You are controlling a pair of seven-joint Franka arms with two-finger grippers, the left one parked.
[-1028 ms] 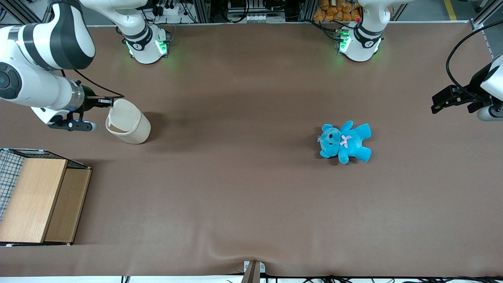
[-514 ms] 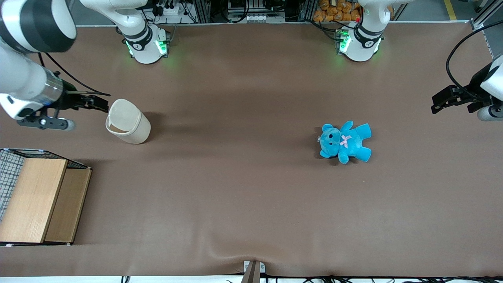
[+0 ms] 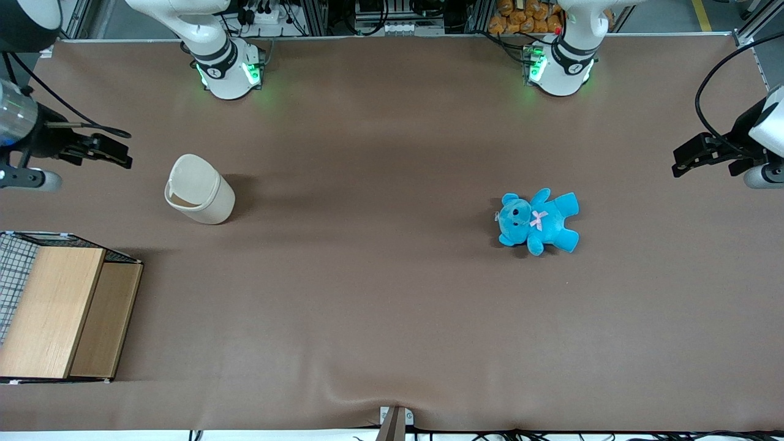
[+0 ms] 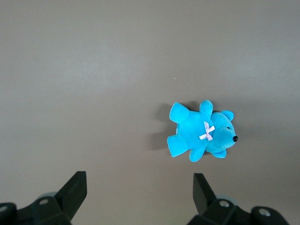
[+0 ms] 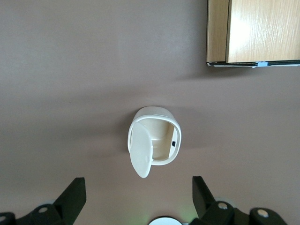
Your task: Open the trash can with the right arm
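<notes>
The trash can (image 3: 199, 190) is a small cream-white bin standing on the brown table toward the working arm's end. Its lid (image 3: 191, 173) stands tipped up and the inside shows. In the right wrist view the trash can (image 5: 161, 136) shows its hollow inside, with the lid (image 5: 140, 151) swung open at one side. The right arm's gripper (image 3: 119, 156) hangs apart from the bin, farther toward the working arm's end of the table and above it. The gripper (image 5: 138, 194) is open and empty, its black fingers (image 5: 74, 193) wide apart.
A wire crate with a wooden top (image 3: 61, 312) stands nearer the front camera than the bin, and also shows in the right wrist view (image 5: 255, 30). A blue teddy (image 3: 538, 220) lies toward the parked arm's end, seen too in the left wrist view (image 4: 201, 136).
The gripper has drawn away from the bin's lid edge toward the working arm's end of the table. The bin has stayed in place with its lid up.
</notes>
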